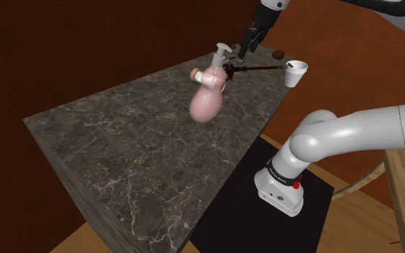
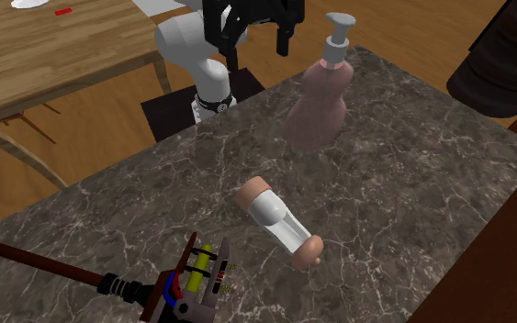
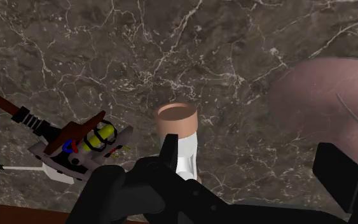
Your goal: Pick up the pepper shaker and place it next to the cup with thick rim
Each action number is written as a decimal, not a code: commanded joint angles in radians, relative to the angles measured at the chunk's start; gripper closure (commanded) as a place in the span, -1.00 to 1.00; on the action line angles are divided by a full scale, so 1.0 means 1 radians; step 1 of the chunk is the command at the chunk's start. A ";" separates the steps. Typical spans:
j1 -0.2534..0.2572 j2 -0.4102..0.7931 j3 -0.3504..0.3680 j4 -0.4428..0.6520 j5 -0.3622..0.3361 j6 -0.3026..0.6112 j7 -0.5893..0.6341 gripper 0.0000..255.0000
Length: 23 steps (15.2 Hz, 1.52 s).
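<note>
we see a pepper shaker (image 2: 279, 223), white with tan ends, lying on its side on the dark marble counter (image 2: 412, 183). in the second exterior view it is at 7 o'clock from an upright pink soap dispenser (image 2: 320, 101). the black gripper (image 2: 258, 44) hangs at the dispenser's 10 o'clock, pointing down, fingers spread, holding nothing. in the shoulder view the white arm (image 1: 352, 133) bends upward, and a white cup (image 1: 296, 73) shows at the shaker's 3 o'clock.
</note>
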 commanded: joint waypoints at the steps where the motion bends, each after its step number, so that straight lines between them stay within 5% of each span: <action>1: 0.000 0.000 0.000 0.000 0.000 0.000 0.000 -1.00; 14: 0.012 0.410 -0.065 0.015 -0.066 0.364 -0.152 -1.00; 23: 0.013 0.674 -0.086 0.098 -0.084 0.533 -0.223 -1.00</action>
